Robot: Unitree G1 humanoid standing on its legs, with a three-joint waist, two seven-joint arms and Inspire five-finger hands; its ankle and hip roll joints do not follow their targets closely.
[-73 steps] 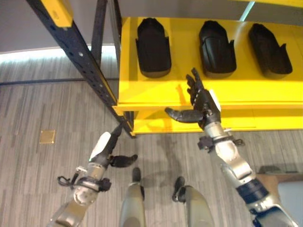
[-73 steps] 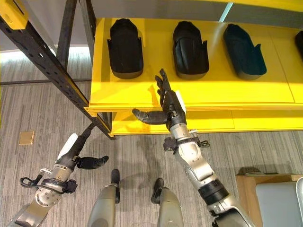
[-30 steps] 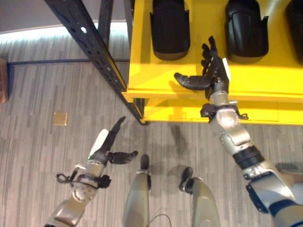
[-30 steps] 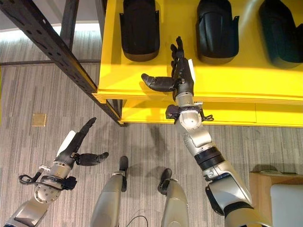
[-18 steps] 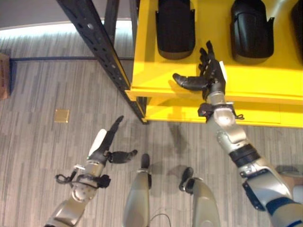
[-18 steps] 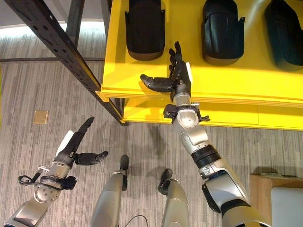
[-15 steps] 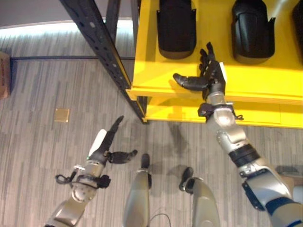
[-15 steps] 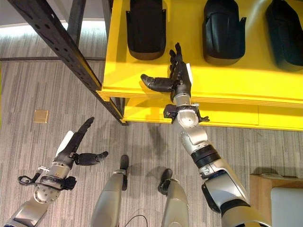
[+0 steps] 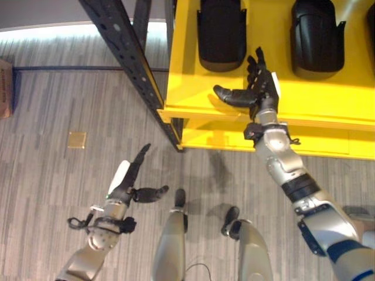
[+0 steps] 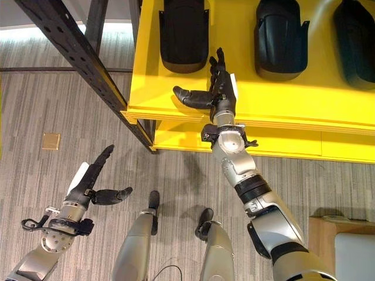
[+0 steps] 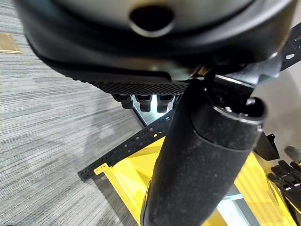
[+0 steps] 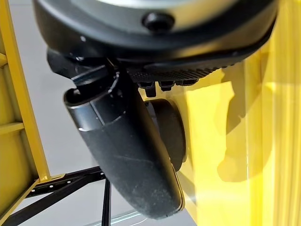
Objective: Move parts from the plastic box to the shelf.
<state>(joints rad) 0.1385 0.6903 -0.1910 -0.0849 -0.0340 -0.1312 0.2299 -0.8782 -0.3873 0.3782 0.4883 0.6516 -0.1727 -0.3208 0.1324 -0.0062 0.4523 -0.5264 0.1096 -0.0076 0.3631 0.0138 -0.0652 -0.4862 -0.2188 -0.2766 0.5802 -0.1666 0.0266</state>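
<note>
Three black moulded parts lie in a row on the yellow shelf [image 9: 328, 96]: one [image 9: 221, 32] at the left, one [image 9: 317, 35] in the middle, one [image 10: 357, 35] at the right. My right hand [image 9: 261, 91] is open above the shelf's front edge, just in front of the left part, fingers straight and thumb spread sideways, holding nothing. In the right wrist view its thumb [image 12: 127, 155] stands before a black part [image 12: 171, 127]. My left hand [image 9: 126, 187] hangs open and idle low over the floor, with its thumb [image 11: 202, 155] close in the left wrist view.
A black perforated upright [image 9: 126, 58] of the rack slants down to the shelf's left corner. A lower yellow board [image 9: 281, 143] sits under the shelf. A pale grey container [image 10: 357, 257] on a brown stand shows at the lower right. A small brass plate [image 9: 76, 139] is set in the floor.
The camera has drawn nearer the shelf. My right hand has gone from the shelf's front edge to over the board, still open. The left hand has shifted a little and sunk slightly.
</note>
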